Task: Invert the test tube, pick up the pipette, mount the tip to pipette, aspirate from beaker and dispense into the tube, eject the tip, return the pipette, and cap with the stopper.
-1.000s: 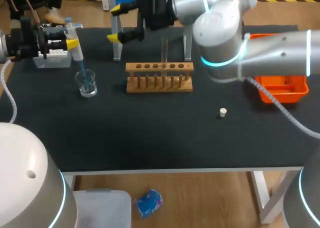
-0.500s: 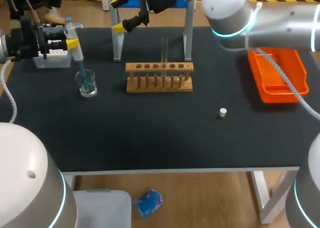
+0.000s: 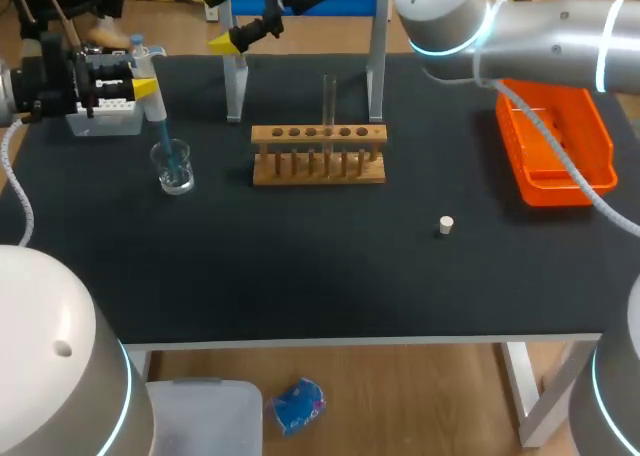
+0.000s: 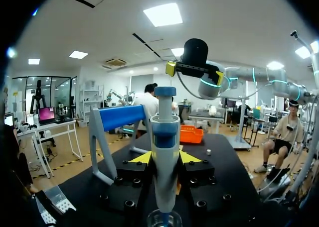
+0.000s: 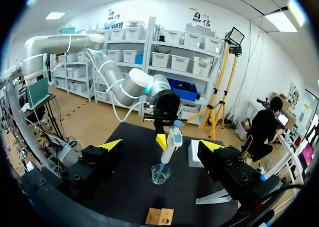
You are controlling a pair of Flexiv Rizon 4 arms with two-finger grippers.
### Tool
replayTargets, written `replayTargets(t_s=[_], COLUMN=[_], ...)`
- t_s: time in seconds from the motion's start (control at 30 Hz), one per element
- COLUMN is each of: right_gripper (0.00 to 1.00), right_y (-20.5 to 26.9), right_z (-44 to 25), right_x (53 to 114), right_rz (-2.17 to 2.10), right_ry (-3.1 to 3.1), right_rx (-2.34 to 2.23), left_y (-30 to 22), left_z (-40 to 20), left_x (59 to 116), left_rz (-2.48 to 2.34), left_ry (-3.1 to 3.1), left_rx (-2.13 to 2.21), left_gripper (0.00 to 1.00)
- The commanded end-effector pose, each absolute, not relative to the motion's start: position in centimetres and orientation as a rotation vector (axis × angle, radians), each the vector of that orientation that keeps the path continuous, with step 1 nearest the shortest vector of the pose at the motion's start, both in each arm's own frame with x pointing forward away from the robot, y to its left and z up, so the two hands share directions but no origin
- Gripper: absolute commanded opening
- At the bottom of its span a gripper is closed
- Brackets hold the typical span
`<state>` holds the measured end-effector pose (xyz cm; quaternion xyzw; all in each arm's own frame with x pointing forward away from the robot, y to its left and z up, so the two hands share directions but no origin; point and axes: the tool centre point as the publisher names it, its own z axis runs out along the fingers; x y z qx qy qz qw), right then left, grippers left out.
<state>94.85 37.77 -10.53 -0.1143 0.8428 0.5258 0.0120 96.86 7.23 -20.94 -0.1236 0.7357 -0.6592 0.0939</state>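
Observation:
My left gripper (image 3: 140, 84) is shut on the white and blue pipette (image 3: 152, 104), held upright at the table's left. Its blue tip dips into the glass beaker (image 3: 174, 168). In the left wrist view the pipette (image 4: 164, 137) stands between the yellow fingertips (image 4: 142, 158), with the beaker (image 4: 164, 219) right below. A clear test tube (image 3: 328, 104) stands upright in the wooden rack (image 3: 318, 156). The small stopper (image 3: 446, 225) lies alone at the front right. My right gripper (image 3: 232, 18) hangs open and empty over the far edge, facing the pipette (image 5: 172, 142) and beaker (image 5: 160, 174).
A white tip box (image 3: 105, 118) sits behind the beaker at the far left. The pipette stand (image 3: 235, 81) with grey legs rises behind the rack. An orange tray (image 3: 555, 146) lies at the right edge.
My right arm has lifted and drawn back toward the far edge, its open gripper shifting up and slightly left. The left arm, pipette and beaker have stayed still.

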Motion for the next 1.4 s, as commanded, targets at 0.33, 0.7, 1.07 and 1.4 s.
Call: replayTargets(t_s=[0.33,0.7,1.07,1.4], right_gripper=[0.03,0.0,0.0,0.0], right_y=[43.0,46.6,47.9,48.5], right_z=[-9.3,-10.0,-11.3,-11.8], right_x=[97.4,97.0,96.4,96.1], right_rz=[1.677,1.788,1.925,1.934], right_ry=[2.654,2.672,2.721,2.728], right_rx=[-0.397,-0.372,-0.251,-0.248], left_y=[7.3,7.3,7.3,7.3], left_z=[-21.0,-21.0,-21.0,-21.0], left_x=[96.9,96.9,96.9,96.9], left_rz=[-1.96,-1.96,-1.96,-1.96], left_ry=[2.182,2.182,2.182,2.182], left_rx=[-0.361,-0.361,-0.361,-0.361], left_gripper=[0.0,0.0,0.0,0.0])
